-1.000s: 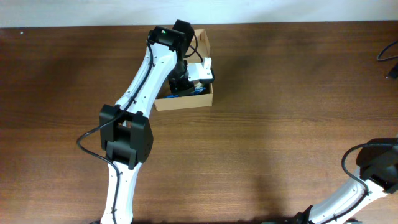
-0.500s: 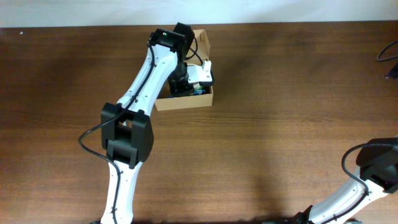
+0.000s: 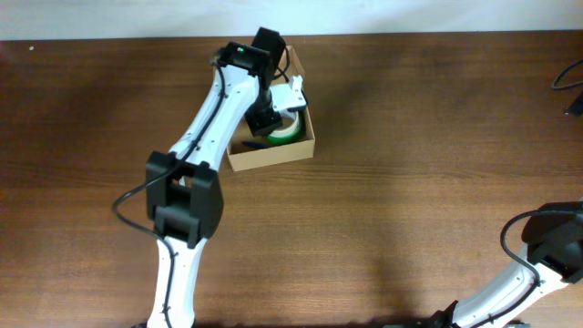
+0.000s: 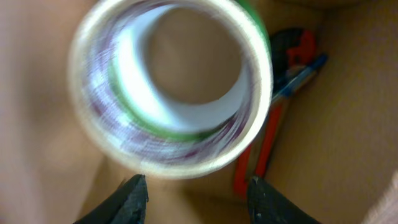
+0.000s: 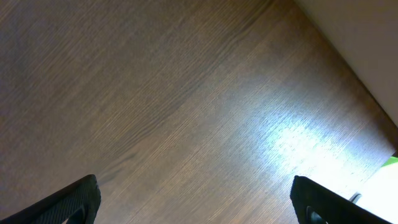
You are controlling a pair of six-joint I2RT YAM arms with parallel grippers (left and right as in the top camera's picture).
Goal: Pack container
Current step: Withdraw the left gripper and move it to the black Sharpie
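Observation:
The container (image 3: pixel 271 158) is a small tan cardboard box at the table's far middle, its lid flap up at the back. Inside lies a tape roll (image 3: pixel 285 130) with a green inner band, which fills the left wrist view (image 4: pixel 171 87). Beside the roll, red-handled pliers (image 4: pixel 264 146) and a blue pen (image 4: pixel 298 78) lie on the box floor. My left gripper (image 4: pixel 196 193) hangs over the box just above the roll, open and empty. My right gripper (image 5: pixel 196 199) is open and empty above bare table; only its arm shows in the overhead view at the bottom right.
The brown wooden table (image 3: pixel 410 182) spreads around the box. A pale wall runs along the far edge. A black cable (image 3: pixel 571 77) hangs at the far right edge. The right arm's base (image 3: pixel 547 241) sits at the bottom right corner.
My left gripper has let go of the tape roll and moved slightly toward the back. The roll now lies uncovered in the box. The right arm has not moved.

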